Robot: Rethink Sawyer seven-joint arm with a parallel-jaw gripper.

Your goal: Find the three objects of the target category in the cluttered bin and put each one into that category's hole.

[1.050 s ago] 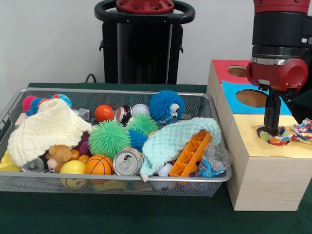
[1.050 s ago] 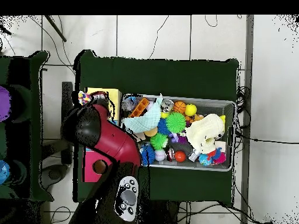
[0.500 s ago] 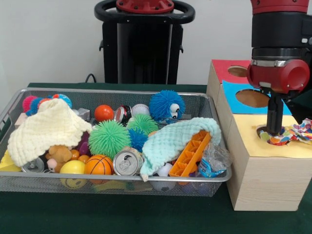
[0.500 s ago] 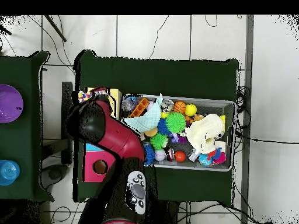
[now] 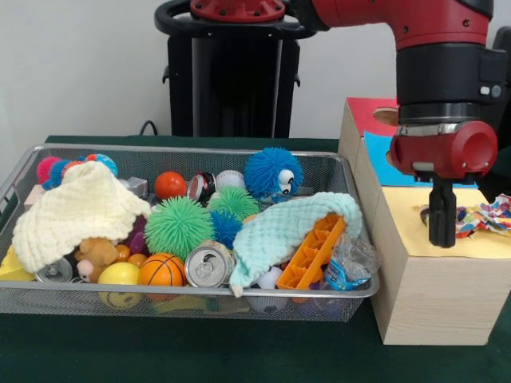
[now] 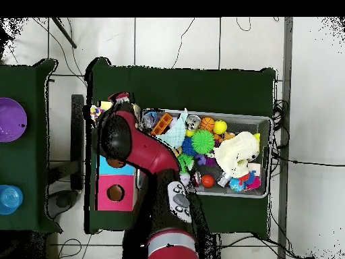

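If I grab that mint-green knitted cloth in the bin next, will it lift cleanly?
Probably not. The mint-green knitted cloth looks soft and floppy, so it would likely sag. It lies partly under the orange plastic grid piece, which may shift or get dragged. It looks light, so a pinch on a fold should hold.

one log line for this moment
hand: above yellow panel, state unclear | multicolored cloth: at yellow hole, partly out | mesh bin: cluttered
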